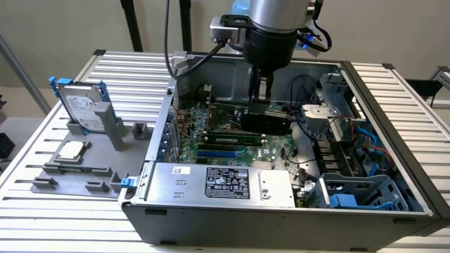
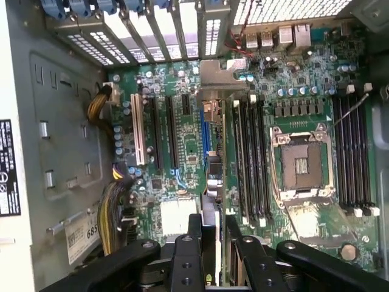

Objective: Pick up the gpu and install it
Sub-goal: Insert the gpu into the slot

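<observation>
The fingers [image 2: 193,243] of the gripper [image 2: 213,222] are clamping and covering one end of the gpu [image 2: 211,167]. The arm [image 1: 274,26] is running past the exterior view's top edge. The label [image 1: 226,183] print is proving too small to read.

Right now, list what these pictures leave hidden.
1. Whether the gpu is seated in the motherboard: the wrist view shows it edge-on, hiding its bottom edge; in the exterior view the gripper covers it.
2. Text on the power supply label: exterior view, too small.
</observation>
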Available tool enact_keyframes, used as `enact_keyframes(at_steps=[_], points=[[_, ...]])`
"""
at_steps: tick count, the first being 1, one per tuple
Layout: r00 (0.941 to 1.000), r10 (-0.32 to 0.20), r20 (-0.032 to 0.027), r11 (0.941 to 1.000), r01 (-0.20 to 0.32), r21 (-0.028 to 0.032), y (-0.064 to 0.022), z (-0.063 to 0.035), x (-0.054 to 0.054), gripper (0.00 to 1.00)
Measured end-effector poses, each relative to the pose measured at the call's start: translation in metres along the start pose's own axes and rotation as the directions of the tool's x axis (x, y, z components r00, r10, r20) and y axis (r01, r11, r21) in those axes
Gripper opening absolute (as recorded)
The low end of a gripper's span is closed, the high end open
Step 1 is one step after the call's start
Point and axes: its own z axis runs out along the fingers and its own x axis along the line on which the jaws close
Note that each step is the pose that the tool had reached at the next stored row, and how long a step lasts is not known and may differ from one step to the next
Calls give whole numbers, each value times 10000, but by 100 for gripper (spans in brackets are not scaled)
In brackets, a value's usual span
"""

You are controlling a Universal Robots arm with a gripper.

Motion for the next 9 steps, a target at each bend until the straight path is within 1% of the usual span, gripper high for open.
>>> enact_keyframes(at_steps=[5,6,9], points=[[10000,-3,23,10000,3,87,168,34,49,27],[10000,-4,35,9999,3,100,199,44,60,27],[9999,-6,102,9999,5,124,292,83,95,27]])
